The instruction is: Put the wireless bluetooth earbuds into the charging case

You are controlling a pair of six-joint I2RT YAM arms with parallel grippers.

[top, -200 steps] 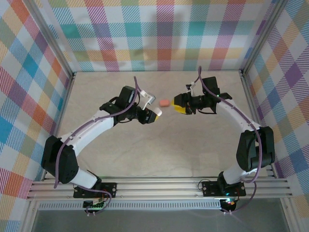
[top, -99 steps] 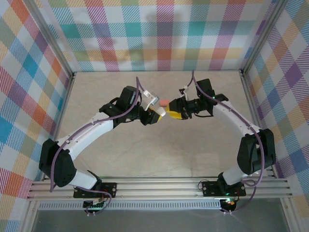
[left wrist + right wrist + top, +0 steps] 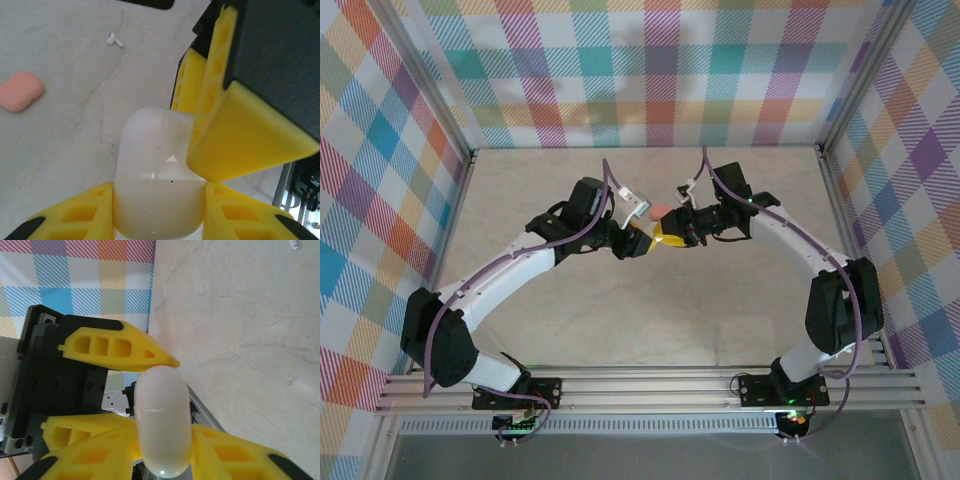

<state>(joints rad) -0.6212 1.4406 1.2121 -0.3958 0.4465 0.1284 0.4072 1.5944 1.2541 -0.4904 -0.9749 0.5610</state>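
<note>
Left jaws and right jaws both clench the white charging case above the table. A white earbud lies farther off, near the pink case. Unequal pulls could wrench the held case free and drop it.

This is a robot test cell in a lab. A bare beige table is boxed in by metal frame posts, with bright checked cloth hung behind the table and on both its sides. Along the table's near edge runs a slotted metal rail — the left arm and the right arm are bolted to it, with cables running along them.
</note>
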